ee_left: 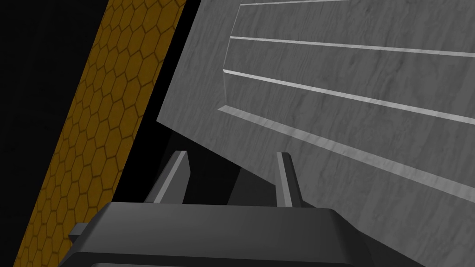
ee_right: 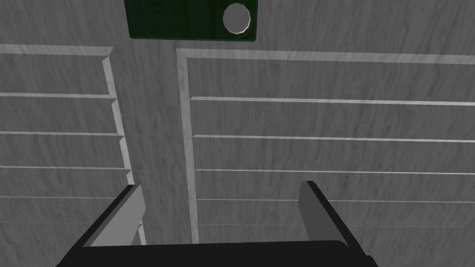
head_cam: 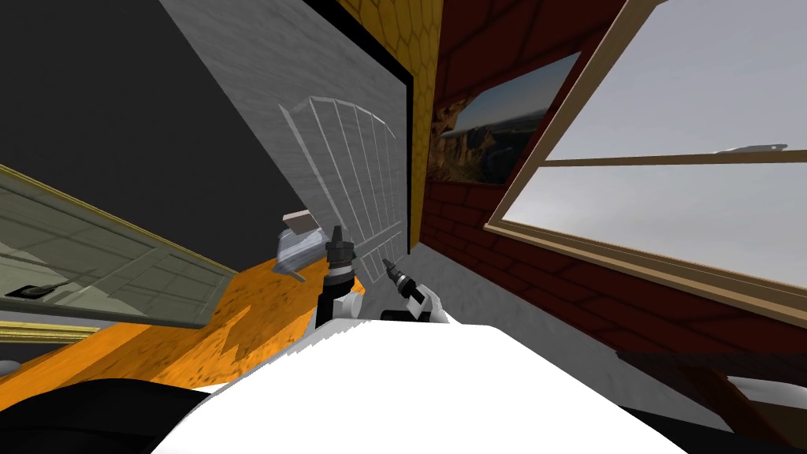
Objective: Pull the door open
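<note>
The grey door [head_cam: 358,87] with slatted panels stands straight ahead, seen at a slant. A grey lever-like fitting [head_cam: 298,246] with a beige block juts from it. My left gripper [head_cam: 337,232] is just beside that fitting. My right gripper [head_cam: 386,262] is a little nearer the door's black-edged side. In the left wrist view the gripper [ee_left: 232,155] is open and empty, at the door's [ee_left: 352,69] outer edge. The right gripper [ee_right: 222,185] is open, facing the door's middle rail [ee_right: 157,139]. Beyond it is a round pale knob [ee_right: 236,18] on a dark green plate [ee_right: 176,21].
A yellow honeycomb wall [head_cam: 402,39] borders the door, with a black strip between them [ee_left: 153,83]. A red brick wall with a picture [head_cam: 489,134] and a large window [head_cam: 678,181] runs along the right. An orange floor [head_cam: 197,339] and a greenish panelled leaf [head_cam: 94,260] lie to the left.
</note>
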